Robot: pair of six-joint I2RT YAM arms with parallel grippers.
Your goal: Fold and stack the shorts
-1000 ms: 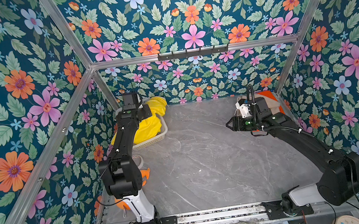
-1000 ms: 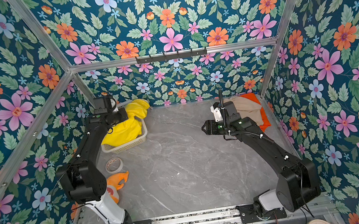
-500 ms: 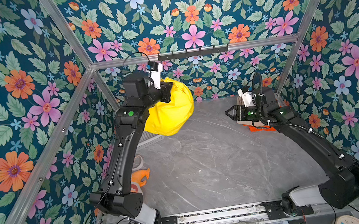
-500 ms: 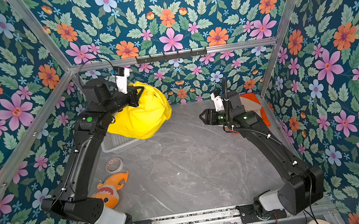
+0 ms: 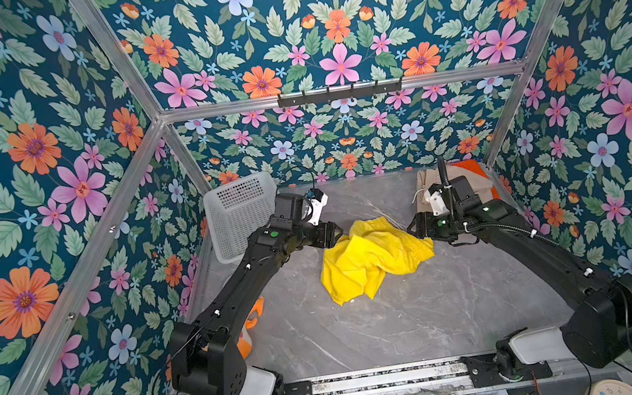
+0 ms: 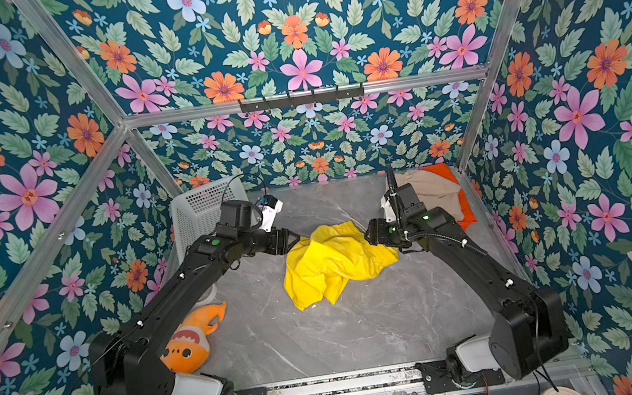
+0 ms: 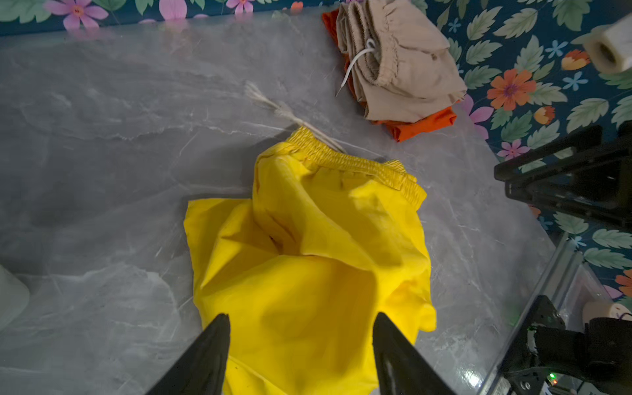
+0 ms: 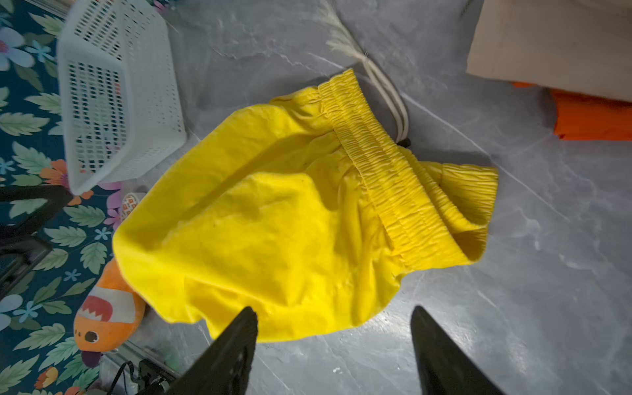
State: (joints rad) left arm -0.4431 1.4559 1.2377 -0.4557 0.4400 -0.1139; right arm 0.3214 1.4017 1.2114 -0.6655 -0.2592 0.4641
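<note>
Surface (image 5: pixel 366 326): grey, marbled, fills the floor of the flowered enclosure.

Left arm (image 5: pixel 234 285): rises from its base at the near left edge, folds at a raised elbow, then stretches low and forward toward the middle, wrist turned inward to the right.

Right arm (image 5: pixel 544 254): mirrors that pose from the near right edge, forearm slanting toward the middle, wrist turned inward to the left.

Basket (image 5: pixel 241 213): white, perforated, standing upright at the far left wall, just behind the left wrist.

Yellow shorts (image 5: pixel 369 258): lie loose and crumpled at mid-surface between the two wrists, not folded, elastic waistband toward the far right.

Beige shorts (image 6: pixel 437 192): sit folded in the far right corner on top of the orange shorts (image 6: pixel 437 171), also folded, with edges showing beneath.

Fish (image 6: pixel 188 342): orange plush, near left, partly under the left elbow.

Left end effector (image 7: pixel 301 318): hovers at the left edge of the yellow shorts, fingers spread wide, yellow cloth below the gap, nothing clamped.

Right end effector (image 8: pixel 333 313): hovers at the opposite edge, near the waistband, fingers wide apart above bare surface and the cloth's edge, nothing gripped.

Cord (image 7: pixel 290 114): pale, frayed at one end, runs out from under the waistband across the surface.
</note>
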